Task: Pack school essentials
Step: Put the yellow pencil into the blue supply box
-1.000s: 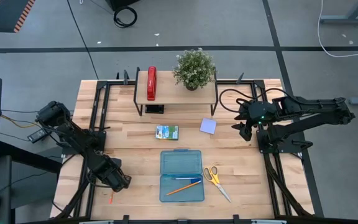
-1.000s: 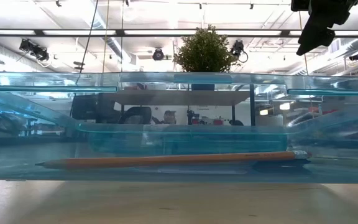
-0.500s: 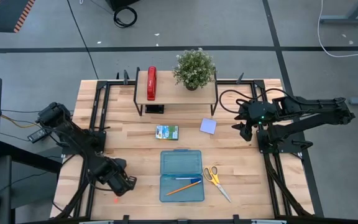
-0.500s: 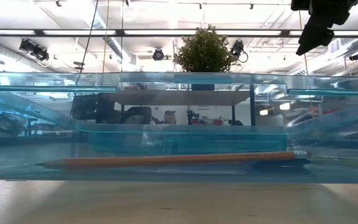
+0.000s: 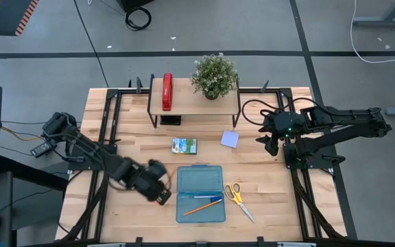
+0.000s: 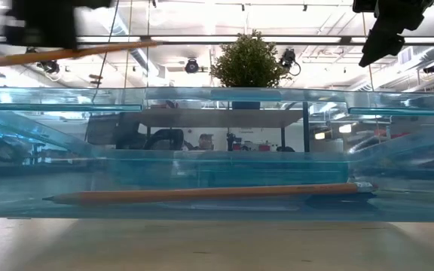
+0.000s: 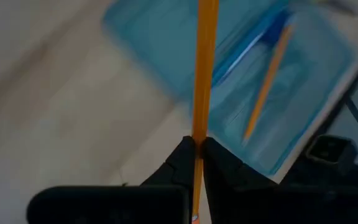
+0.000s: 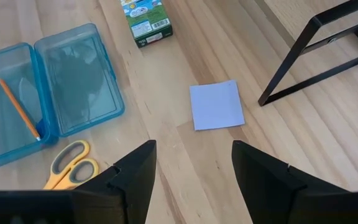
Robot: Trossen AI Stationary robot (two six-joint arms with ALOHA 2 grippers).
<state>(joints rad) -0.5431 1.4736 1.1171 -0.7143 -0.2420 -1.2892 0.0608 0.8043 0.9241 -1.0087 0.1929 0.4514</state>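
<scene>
The blue case (image 5: 200, 193) lies open, one pencil inside. Just beside it, the left gripper (image 7: 197, 148) pinches the other orange pencil (image 7: 202, 74). I think it should go over the tray, low and flat. The right gripper (image 8: 192, 163) waits, half open.

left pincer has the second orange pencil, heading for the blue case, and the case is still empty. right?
Not quite: the case is not empty. The high view shows an orange pencil and a blue-purple pen already lying in it. The rest holds: the left pincer is shut on the second pencil, just beside the case.
</scene>
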